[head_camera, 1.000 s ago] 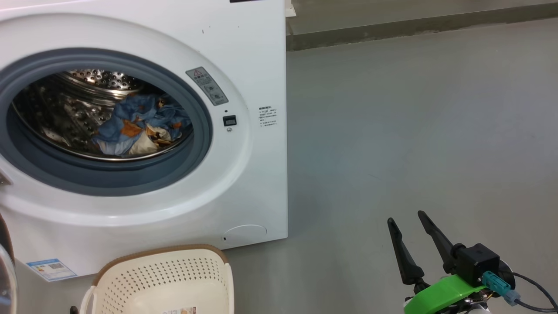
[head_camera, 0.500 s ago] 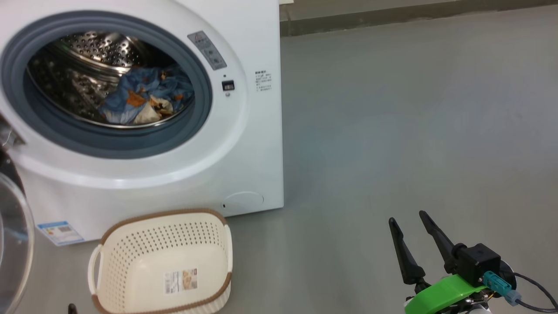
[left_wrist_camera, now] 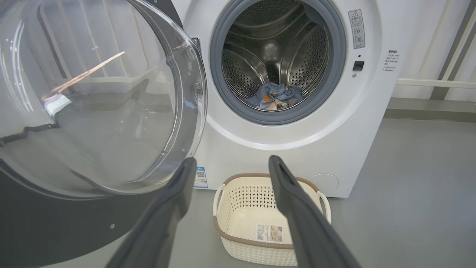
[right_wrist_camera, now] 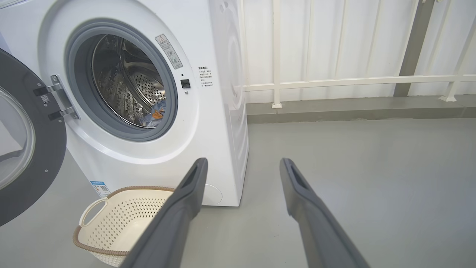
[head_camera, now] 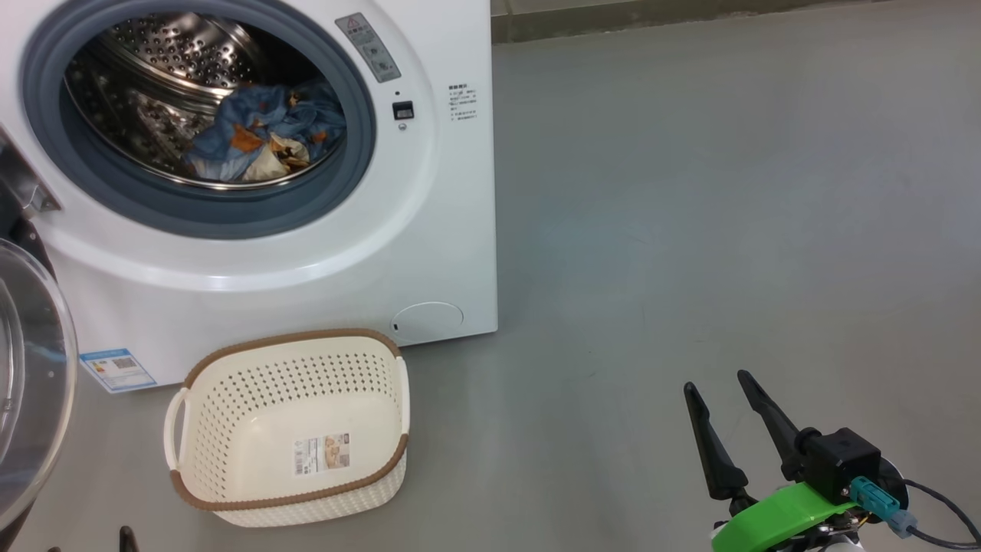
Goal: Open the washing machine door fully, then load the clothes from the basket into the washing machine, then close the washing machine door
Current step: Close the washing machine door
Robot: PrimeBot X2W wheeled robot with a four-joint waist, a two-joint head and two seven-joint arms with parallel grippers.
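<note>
A: So why does the small cream perforated plastic basket (head_camera: 306,376) sit bare on the floor?
B: Its load, the light blue printed clothes (head_camera: 260,142), already lies low in the drum of the big white washing machine (head_camera: 444,230).
A: And the round black-rimmed glass door (left_wrist_camera: 93,93)?
B: Swung wide to free the mouth; closing looks next. The left gripper (left_wrist_camera: 232,160) and right gripper (head_camera: 714,381) hang spread, holding nothing

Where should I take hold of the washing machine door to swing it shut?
Probably the black rim of the washing machine door, away from the hinge, with the left tool coming from its outer side: the bulging glass bowl is smooth and offers no edge.
</note>
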